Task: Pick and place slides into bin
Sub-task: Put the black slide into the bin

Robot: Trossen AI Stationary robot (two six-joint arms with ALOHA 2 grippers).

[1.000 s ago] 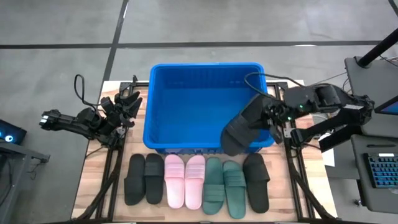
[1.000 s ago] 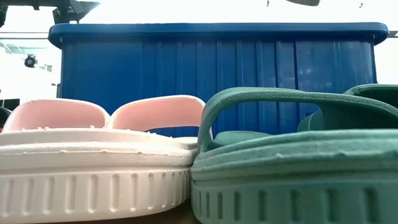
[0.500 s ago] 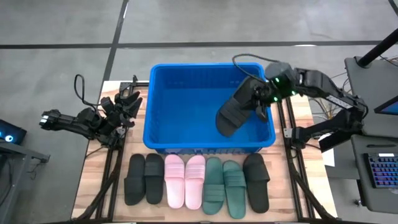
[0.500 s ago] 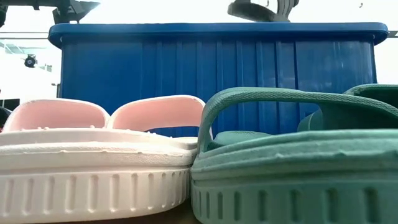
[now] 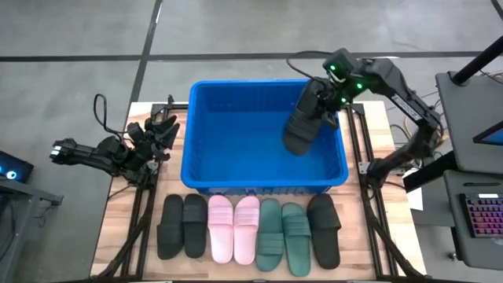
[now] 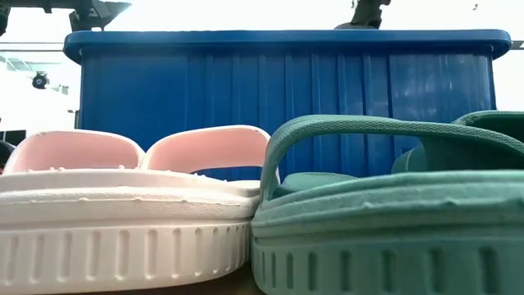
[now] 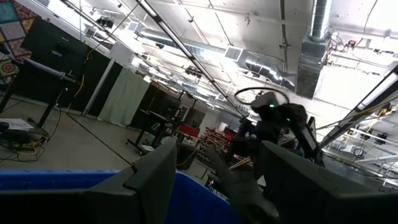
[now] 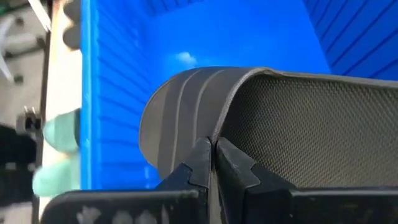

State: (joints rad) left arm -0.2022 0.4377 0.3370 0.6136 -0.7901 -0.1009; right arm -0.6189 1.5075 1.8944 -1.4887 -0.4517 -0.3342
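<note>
1. Right gripper (image 5: 321, 110) hangs over the far right part of the blue bin (image 5: 206, 94), its fingers (image 8: 205, 163) pinched tight on the strap of a black slide (image 5: 302, 130).
2. That slide dangles below and just inward of the gripper, toe end pointing down into the bin. It looks clear of the bin floor, though the overhead angle leaves that uncertain.
3. In the right wrist view the ribbed strap (image 8: 186, 106) arches directly ahead of the closed fingertips, blue ribbed wall beyond.
4. Left gripper (image 5: 163, 128) waits at the table's left edge, beside the bin's left wall, well apart from the right gripper. Its fingers (image 7: 155, 180) stand spread wide, nothing between them.
5. Seven slides lie in a row on the table, on the near side of the bin from the right gripper: black pair (image 5: 182, 226), pale pink pair (image 5: 234, 229), dark green pair (image 5: 283, 236), single black slide (image 5: 324, 228).
6. In the low view the pink (image 6: 123, 205) and green (image 6: 385, 221) slides sit side by side against the bin's front wall.
</note>
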